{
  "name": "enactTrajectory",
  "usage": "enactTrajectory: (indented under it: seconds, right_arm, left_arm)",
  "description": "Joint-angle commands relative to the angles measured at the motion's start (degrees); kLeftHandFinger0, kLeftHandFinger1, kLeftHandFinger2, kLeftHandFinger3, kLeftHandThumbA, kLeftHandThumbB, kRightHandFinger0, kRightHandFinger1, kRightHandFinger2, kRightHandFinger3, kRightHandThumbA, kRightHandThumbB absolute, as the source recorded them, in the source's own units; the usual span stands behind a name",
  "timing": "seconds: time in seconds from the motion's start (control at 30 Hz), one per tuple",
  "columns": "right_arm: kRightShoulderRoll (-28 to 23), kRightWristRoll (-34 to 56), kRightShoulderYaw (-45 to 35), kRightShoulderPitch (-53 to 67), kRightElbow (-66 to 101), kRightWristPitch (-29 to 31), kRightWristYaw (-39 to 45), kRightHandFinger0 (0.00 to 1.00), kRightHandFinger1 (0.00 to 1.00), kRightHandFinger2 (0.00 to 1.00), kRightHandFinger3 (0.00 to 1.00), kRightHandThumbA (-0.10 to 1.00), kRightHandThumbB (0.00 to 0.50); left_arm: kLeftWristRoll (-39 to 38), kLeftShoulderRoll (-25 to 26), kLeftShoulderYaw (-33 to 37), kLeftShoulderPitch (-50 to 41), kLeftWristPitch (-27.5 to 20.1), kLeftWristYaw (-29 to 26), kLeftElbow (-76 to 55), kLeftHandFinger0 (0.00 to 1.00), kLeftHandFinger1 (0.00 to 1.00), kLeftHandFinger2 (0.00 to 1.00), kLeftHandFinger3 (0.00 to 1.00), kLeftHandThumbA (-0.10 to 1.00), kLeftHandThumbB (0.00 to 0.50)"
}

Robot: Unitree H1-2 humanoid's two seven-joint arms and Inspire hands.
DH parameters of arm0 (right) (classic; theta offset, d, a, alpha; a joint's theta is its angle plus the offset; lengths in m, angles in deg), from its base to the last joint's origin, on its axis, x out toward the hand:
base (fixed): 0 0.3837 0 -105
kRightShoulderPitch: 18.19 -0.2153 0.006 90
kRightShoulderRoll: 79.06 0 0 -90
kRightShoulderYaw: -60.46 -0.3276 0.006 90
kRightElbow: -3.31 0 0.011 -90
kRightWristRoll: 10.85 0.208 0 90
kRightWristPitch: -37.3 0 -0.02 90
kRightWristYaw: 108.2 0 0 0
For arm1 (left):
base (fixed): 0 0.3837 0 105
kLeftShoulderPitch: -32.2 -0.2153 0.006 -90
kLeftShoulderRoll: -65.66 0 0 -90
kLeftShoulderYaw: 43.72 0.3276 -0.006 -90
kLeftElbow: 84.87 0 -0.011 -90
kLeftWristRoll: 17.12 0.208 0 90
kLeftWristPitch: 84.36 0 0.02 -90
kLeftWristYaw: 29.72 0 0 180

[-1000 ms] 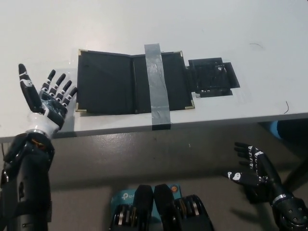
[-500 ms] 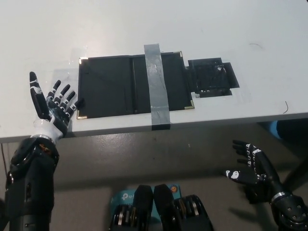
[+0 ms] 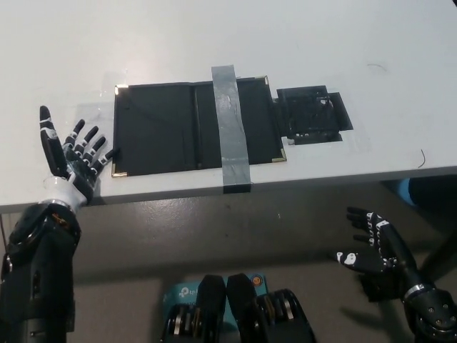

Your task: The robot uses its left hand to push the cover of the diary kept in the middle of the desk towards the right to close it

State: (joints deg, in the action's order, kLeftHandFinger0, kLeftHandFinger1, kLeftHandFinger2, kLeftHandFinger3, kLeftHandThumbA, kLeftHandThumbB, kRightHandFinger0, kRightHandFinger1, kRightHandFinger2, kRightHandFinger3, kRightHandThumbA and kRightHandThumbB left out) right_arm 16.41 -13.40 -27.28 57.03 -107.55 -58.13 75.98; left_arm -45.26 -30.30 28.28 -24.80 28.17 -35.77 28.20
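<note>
Head view showed the diary [image 3: 193, 127] lying open mid-desk (taped down by a grey strip [image 3: 230, 128]), so your closing push remained undone. Your left hand [image 3: 75, 161] sat at its nine o'clock, fingers spread, holding nothing. Right hand [image 3: 373, 246] rested low at five o'clock, splayed.

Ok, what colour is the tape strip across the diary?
Grey. The tape runs over the black diary to the desk edge, clearest in the head view.

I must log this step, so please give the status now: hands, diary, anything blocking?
Left hand open, at diary's left edge. Right hand open, resting below desk edge. Diary lies open flat, grey tape strip across right page. Cover path clear.
</note>
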Motion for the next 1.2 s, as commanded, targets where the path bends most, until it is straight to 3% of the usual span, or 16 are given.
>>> enactTrajectory:
  seconds: [0.0, 0.37, 0.47, 0.77, 0.83, 1.1, 1.17]
  right_arm:
    - [-0.61, -0.53, 0.06, -1.89, 1.14, 0.38, 0.37, 0.80, 0.89, 0.86, 0.85, 1.00, 0.500]
    - [-1.55, -1.12, 0.05, -1.19, 1.50, 0.69, 0.30, 0.82, 0.89, 0.85, 0.84, 1.00, 0.495]
    - [-1.14, -0.90, 0.12, -1.04, 1.53, 0.47, 0.38, 0.82, 0.89, 0.84, 0.85, 1.00, 0.493]
    - [-1.30, -1.17, -0.27, -1.10, 1.47, -0.09, 0.18, 0.80, 0.88, 0.83, 0.82, 1.00, 0.500]
    - [-1.41, -1.27, -0.17, -1.28, 1.37, 0.08, 0.38, 0.80, 0.89, 0.84, 0.83, 1.00, 0.500]
    - [-1.34, -1.42, 0.04, -0.80, 2.87, -0.96, 0.54, 0.83, 0.90, 0.84, 0.85, 1.00, 0.498]
    - [-1.16, -0.63, -0.45, -0.73, 2.86, -1.04, 0.72, 0.83, 0.90, 0.84, 0.84, 1.00, 0.500]
  left_arm:
    - [1.86, 2.03, -0.34, -1.63, 1.77, -0.37, -1.31, 1.00, 1.00, 1.00, 1.00, 1.00, 0.265]
    - [0.48, 3.14, -4.42, -2.05, 1.85, -1.39, -3.26, 1.00, 1.00, 1.00, 1.00, 1.00, 0.285]
    - [0.84, 3.05, -4.44, -2.56, 1.98, -1.02, -3.00, 1.00, 1.00, 1.00, 1.00, 1.00, 0.255]
    - [1.58, 2.99, -4.15, -3.32, 2.44, -1.42, -3.15, 1.00, 1.00, 1.00, 1.00, 1.00, 0.249]
    - [2.13, 2.91, -3.69, -3.22, 2.39, -1.48, -2.96, 1.00, 1.00, 1.00, 1.00, 1.00, 0.266]
    - [3.56, -0.01, -1.24, -2.46, 1.31, -1.05, -1.14, 1.00, 1.00, 1.00, 1.00, 1.00, 0.271]
    - [3.17, -1.66, -1.01, -1.30, 0.78, -1.06, 0.02, 1.00, 1.00, 1.00, 1.00, 1.00, 0.239]
